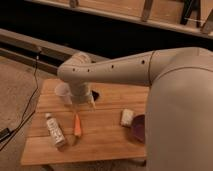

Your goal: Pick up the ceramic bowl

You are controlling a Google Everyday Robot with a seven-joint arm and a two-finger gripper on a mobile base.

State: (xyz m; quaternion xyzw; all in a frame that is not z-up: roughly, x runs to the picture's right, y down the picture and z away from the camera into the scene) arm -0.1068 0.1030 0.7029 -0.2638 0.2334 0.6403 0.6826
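Arm over wooden table [100, 142]; bowl not held.
Near edge: white bottle [54, 131], orange stick [77, 125]. Ceramic bowl [137, 128] on the right near side, partly hidden by the arm, a white block [127, 117] just beside it. Farther back, gripper [83, 104] hangs beside a translucent cup [62, 92], well apart from the bowl; part open.

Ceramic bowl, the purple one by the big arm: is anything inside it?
The visible part of the ceramic bowl looks empty, just glossy purple. The robot's arm covers the rest of it, so that part is unknown. The tool hangs away from it, beside the cup.
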